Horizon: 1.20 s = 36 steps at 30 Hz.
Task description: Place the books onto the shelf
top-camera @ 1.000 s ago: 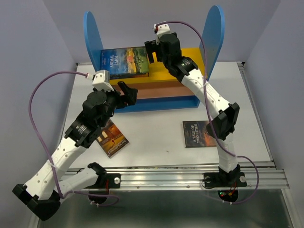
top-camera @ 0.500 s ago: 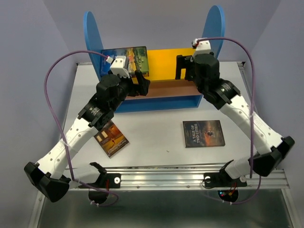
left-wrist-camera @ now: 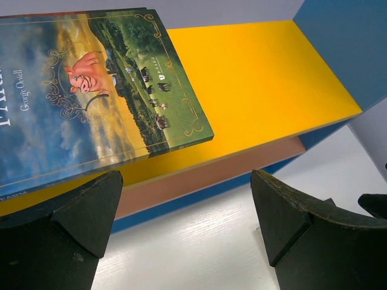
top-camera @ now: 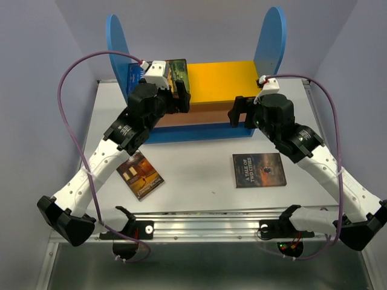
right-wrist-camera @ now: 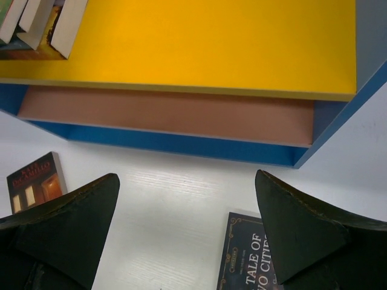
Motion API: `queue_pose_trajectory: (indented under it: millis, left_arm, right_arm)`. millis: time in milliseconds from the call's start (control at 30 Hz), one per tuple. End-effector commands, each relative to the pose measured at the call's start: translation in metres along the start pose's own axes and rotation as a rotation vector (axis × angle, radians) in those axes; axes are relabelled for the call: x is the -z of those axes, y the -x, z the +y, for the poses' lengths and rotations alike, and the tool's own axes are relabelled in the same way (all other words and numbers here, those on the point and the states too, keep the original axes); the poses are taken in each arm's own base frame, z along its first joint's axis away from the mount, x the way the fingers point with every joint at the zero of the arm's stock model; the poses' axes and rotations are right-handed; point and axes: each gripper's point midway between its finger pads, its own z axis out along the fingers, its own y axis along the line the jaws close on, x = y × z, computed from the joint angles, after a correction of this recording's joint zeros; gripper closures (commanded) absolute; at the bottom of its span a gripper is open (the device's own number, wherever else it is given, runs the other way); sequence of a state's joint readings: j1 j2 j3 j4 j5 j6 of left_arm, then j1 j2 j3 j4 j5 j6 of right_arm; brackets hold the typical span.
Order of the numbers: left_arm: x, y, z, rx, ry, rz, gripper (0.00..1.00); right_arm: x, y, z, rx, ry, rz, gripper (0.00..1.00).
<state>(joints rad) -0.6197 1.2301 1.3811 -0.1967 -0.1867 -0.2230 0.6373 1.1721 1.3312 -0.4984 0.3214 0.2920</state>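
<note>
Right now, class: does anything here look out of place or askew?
Two books lie on the table instead of the shelf: the orange-brown book sits turned diagonally, the dark Tale of Two Cities book nearly square.

Colours for your notes: shelf (top-camera: 270, 42) has blue side panels and base, an orange-yellow top board and a brown middle board. Top book (left-wrist-camera: 91, 84): blue-grey sky, green fields, pink pig, gold scroll border. White table (top-camera: 199, 160). You'll see the orange-brown book (top-camera: 140, 175) has yellow lit windows; the dark book (top-camera: 259, 170) has pale lettering.

One shelf (top-camera: 275, 36). On the table (top-camera: 199, 160), one dark book (top-camera: 259, 170) and one orange-brown book (top-camera: 140, 175). In the stack (right-wrist-camera: 42, 24) on top, three spines show.
</note>
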Motion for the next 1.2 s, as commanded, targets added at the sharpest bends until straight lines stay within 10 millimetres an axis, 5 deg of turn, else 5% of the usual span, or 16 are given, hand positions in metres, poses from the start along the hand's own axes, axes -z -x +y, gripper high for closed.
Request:
queue_pose_trajectory:
  millis: [0,333,500,733,1167]
  left_arm:
    - [0.012,0.021,-0.008,-0.009,-0.057,-0.061,0.01]
    - [0.037,0.028,-0.017,-0.027,-0.143,-0.094,0.01]
    - [0.033,0.007,-0.024,-0.031,-0.189,-0.038,0.01]
    - [0.028,-0.032,-0.031,-0.087,-0.273,0.059,0.01]
    - [-0.005,-0.018,-0.015,-0.211,-0.171,0.117,0.01]
  right_arm:
    - [0.016,-0.003,0.001,-0.031,0.028,-0.007,0.0]
    - [0.024,-0.041,-0.011,-0.027,0.022,0.055,0.0]
    - [0.04,-0.056,-0.028,-0.066,-0.024,0.063,0.0]
    - [0.038,-0.08,-0.041,-0.059,-0.086,0.125,0.0]
    - [0.037,-0.089,-0.048,-0.044,-0.12,0.143,0.0]
